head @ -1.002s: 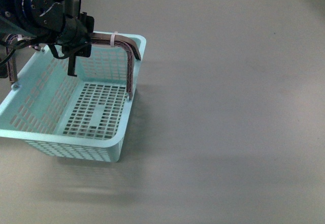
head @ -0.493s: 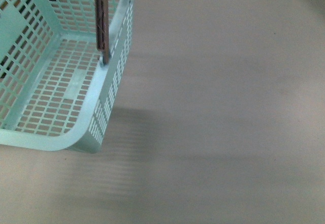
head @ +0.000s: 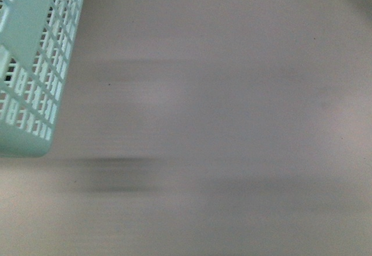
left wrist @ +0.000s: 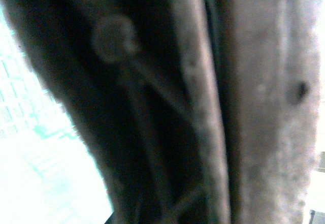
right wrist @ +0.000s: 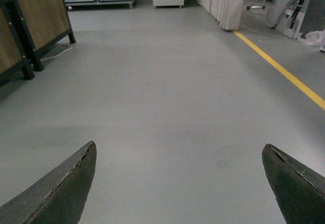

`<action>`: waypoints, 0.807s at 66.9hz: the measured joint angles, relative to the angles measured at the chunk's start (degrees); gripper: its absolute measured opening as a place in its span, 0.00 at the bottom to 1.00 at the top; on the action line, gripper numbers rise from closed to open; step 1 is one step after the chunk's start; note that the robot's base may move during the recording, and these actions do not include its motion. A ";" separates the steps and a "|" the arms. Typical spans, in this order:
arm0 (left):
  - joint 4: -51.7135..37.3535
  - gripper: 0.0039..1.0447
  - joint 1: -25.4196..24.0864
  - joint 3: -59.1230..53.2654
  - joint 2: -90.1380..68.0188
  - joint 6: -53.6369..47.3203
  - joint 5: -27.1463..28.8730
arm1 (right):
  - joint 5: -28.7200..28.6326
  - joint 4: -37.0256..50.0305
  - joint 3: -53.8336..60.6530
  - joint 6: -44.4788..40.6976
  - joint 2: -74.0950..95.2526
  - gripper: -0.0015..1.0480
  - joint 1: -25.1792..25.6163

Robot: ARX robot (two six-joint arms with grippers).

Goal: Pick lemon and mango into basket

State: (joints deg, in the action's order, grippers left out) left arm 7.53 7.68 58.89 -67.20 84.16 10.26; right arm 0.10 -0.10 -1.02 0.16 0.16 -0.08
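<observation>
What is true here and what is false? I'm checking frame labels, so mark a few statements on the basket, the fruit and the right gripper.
The basket sits at the left edge of the front view. True.
A mango lies beside the basket in the front view. False: only bare grey floor shows there.
The right gripper is open and empty. True.
The painted line in the right wrist view is red. False: it is yellow.
</observation>
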 joint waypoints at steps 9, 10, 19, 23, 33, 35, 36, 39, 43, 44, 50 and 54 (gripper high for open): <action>0.04 0.14 0.02 0.00 -0.39 -0.11 -0.63 | 0.00 0.00 0.00 0.00 0.00 0.92 0.00; 0.04 0.14 0.02 0.00 -0.39 -0.11 -0.66 | 0.00 0.00 0.00 0.00 0.00 0.92 0.00; 0.04 0.14 0.02 0.00 -0.39 -0.15 -0.63 | 0.00 0.00 0.00 0.00 0.00 0.92 0.00; 0.04 0.14 0.00 0.00 -0.39 -0.15 -0.63 | 0.00 0.00 0.00 0.00 0.00 0.92 0.00; 0.04 0.14 0.00 0.00 -0.39 -0.20 -0.61 | 0.00 0.00 0.00 0.00 0.00 0.92 0.00; 0.04 0.14 0.00 0.00 -0.39 -0.22 -0.63 | 0.00 0.00 0.00 0.00 0.00 0.92 0.00; 0.04 0.14 0.00 0.00 -0.39 -0.20 -0.63 | 0.00 0.00 0.00 0.00 0.00 0.92 0.00; 0.11 0.14 0.00 -0.04 -0.42 -0.20 -0.68 | 0.04 -0.02 0.00 0.00 0.00 0.92 0.00; 0.11 0.14 0.00 -0.04 -0.44 -0.20 -0.68 | 0.02 -0.02 0.00 0.00 0.00 0.92 0.00; 0.11 0.14 0.00 -0.04 -0.44 -0.20 -0.66 | 0.04 -0.02 0.00 0.00 0.00 0.92 0.00; 0.11 0.14 0.00 -0.04 -0.44 -0.26 -0.61 | 0.04 0.00 0.00 -0.02 0.00 0.92 0.00; 0.11 0.14 0.00 -0.04 -0.44 -0.28 -0.63 | 0.00 -0.02 0.00 0.00 0.00 0.92 0.00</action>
State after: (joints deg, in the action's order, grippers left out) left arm 7.64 7.68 58.85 -67.64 83.88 9.63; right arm 0.10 -0.12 -1.02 0.16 0.16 -0.08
